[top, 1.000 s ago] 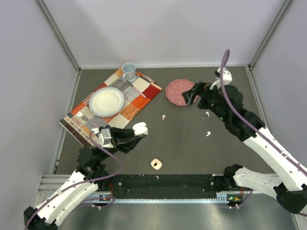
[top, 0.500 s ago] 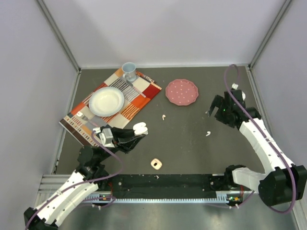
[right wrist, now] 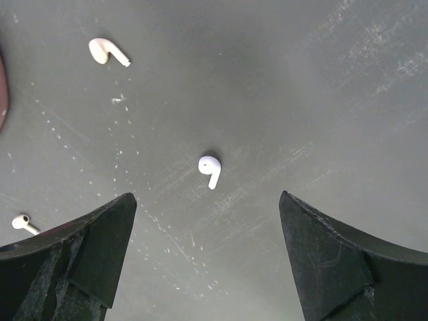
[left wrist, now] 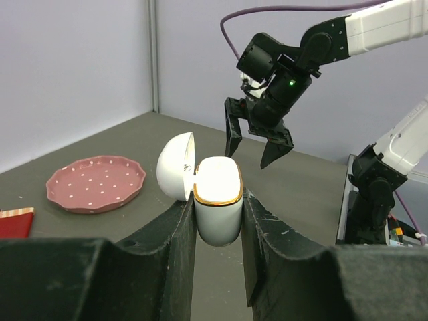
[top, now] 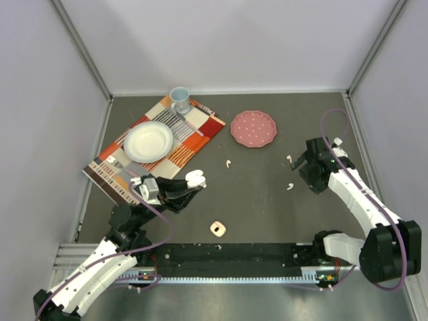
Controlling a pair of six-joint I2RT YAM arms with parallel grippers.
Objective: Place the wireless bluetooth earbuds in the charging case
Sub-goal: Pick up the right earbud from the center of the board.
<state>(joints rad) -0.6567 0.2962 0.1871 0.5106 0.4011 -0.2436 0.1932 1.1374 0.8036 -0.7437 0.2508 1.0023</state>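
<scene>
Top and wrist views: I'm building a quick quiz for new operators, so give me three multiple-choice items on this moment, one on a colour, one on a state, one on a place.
1. What colour is the dotted plate?
A. blue
B. pink
C. green

2. How does the right gripper stand?
A. open
B. shut
C. out of view

3. Where is the white case?
A. on the plate
B. in the right gripper
C. in the left gripper

Answers:
1 B, the top view shows it pink with pale dots.
2 A, its own wrist view shows it spread wide above an earbud.
3 C, the left wrist view shows it clamped there by its sides, lid open.
</scene>
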